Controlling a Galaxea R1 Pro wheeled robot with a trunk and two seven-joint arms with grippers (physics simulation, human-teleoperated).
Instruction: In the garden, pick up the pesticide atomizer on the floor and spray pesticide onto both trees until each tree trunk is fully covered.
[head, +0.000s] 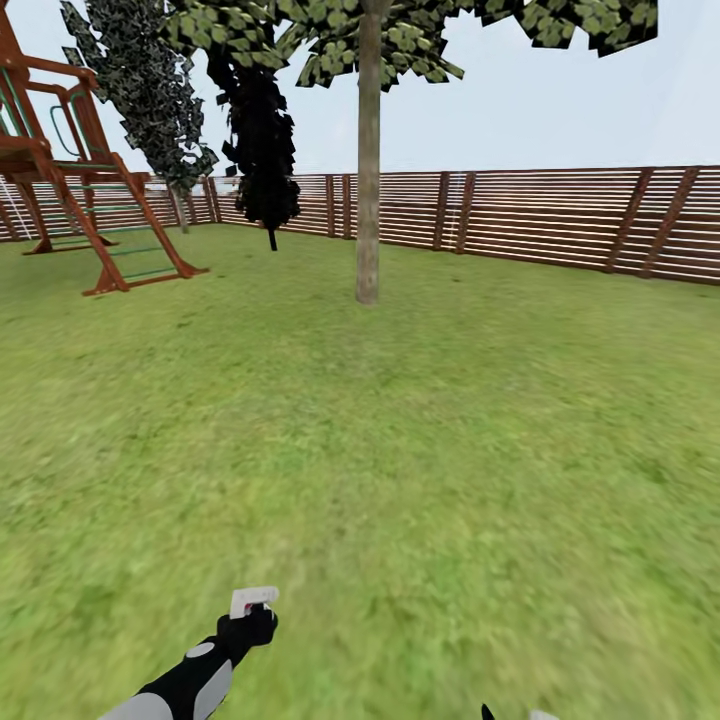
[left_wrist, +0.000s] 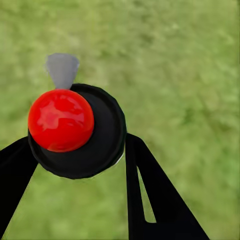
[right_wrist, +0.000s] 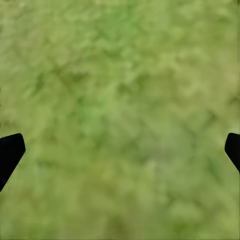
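While the robot faced the lawn (head: 420, 450), the left claw (left_wrist: 80, 150) was clamped around the pesticide atomizer (left_wrist: 87, 135), its black fingers (left_wrist: 160, 200) pressing either side of the black body under the red cap (left_wrist: 61, 120), a grey nozzle (left_wrist: 62, 70) jutting past it. From the head view the same left claw (head: 252, 618) sat low over the grass at the end of the black-and-grey arm (head: 185, 685), a white patch showing at its tip (atomizer body itself too small to make out there).

Right claw (right_wrist: 120, 150): fingers spread wide, nothing between them, grass beneath.

One tree trunk (head: 368, 160) stood well ahead, pale and bare, foliage (head: 400, 40) above; fence (head: 560, 215) behind, play frame (head: 90, 190) off to the left, dark thin-trunked trees (head: 262, 140) near the fence.

Progress, as judged: pickup done. No mist visible anywhere and the trunk looked clean, so spraying seemed not yet begun. Left to do: close the distance, aim the nozzle, cover this trunk, then the second tree.
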